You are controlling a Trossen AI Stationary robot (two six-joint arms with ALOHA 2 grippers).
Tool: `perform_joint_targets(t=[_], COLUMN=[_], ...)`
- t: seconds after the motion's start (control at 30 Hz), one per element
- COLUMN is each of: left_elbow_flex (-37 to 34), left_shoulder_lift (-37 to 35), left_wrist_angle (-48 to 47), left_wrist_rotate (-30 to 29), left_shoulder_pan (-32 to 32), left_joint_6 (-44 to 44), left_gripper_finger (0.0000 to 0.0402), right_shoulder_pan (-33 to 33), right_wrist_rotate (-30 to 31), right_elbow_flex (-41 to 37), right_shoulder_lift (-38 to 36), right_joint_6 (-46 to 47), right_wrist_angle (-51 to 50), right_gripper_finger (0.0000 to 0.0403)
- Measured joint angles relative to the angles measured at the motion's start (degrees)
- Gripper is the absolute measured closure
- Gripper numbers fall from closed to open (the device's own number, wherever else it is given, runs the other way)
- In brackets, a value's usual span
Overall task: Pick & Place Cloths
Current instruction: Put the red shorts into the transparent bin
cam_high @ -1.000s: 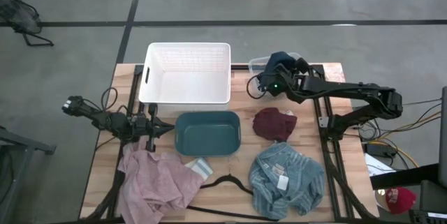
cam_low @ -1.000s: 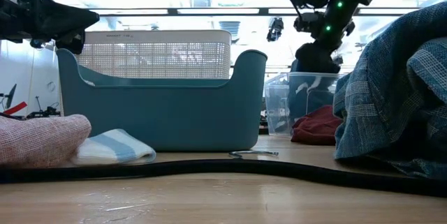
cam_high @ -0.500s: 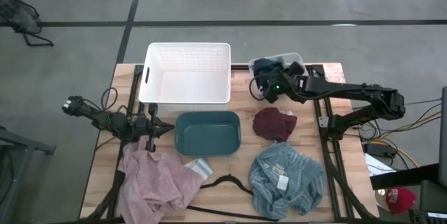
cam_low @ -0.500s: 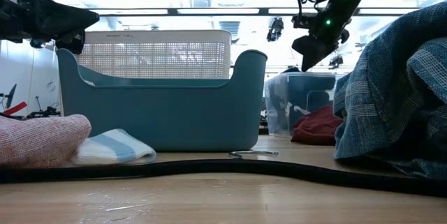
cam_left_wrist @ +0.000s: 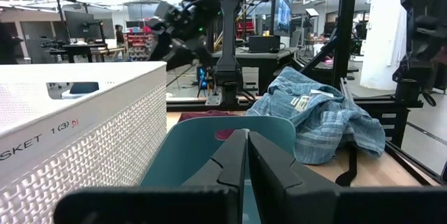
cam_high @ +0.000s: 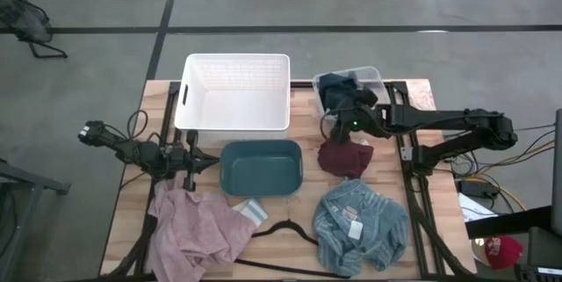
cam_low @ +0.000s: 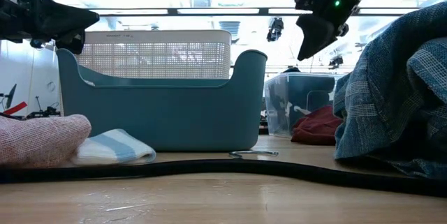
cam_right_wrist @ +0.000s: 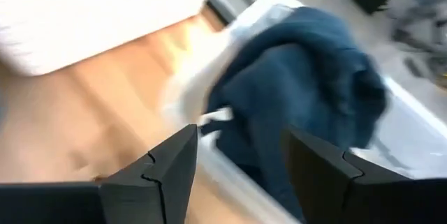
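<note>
The navy cloth [cam_high: 338, 87] [cam_right_wrist: 300, 77] lies bunched in the clear bin [cam_high: 375, 75]. My right gripper [cam_high: 340, 129] [cam_right_wrist: 239, 133] is open and empty, hovering high [cam_low: 307, 46] between that bin and the maroon cloth [cam_high: 344, 156], which lies on the table. The light blue striped cloth [cam_high: 360, 225] with its white tag lies crumpled near the table's near edge. The pale pink cloth [cam_high: 193, 229] lies at the near left, with small folded socks [cam_high: 250, 210] beside it. My left gripper [cam_high: 200, 161] [cam_left_wrist: 246, 140] waits shut, just left of the teal bin.
A white basket [cam_high: 235, 93] stands at the far edge, left of the clear bin. The teal bin [cam_high: 261, 168] sits mid-table. A black wire hanger [cam_high: 285, 229] lies between the pink and blue cloths. Bare wood shows between the basket and the clear bin.
My right gripper has let go of the navy cloth, which has dropped into the clear bin and settled there. The gripper has then drawn back toward the table's near edge, ending above the gap by the maroon cloth.
</note>
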Motion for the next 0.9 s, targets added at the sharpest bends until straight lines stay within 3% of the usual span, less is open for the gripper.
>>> perform_joint_targets(t=[0.4,0.63,0.9], left_elbow_flex=[0.0,0.0,0.0], left_shoulder_lift=[0.0,0.0,0.0], left_wrist_angle=[0.0,0.0,0.0], left_wrist_rotate=[0.0,0.0,0.0], left_shoulder_pan=[0.0,0.0,0.0], left_joint_6=[0.0,0.0,0.0], left_gripper_finger=[0.0376,0.0376,0.0376], right_shoulder_pan=[5.3,7.8,7.9], right_wrist_rotate=[-19.1,-19.4,-15.7], right_elbow_flex=[-0.8,-3.5,-9.5], right_shoulder_lift=[-0.9,-0.8,-0.8], right_joint_6=[11.7,20.3,25.5], right_wrist_angle=[-11.3,-13.0,-12.0], right_gripper_finger=[0.0240,0.0241,0.0180])
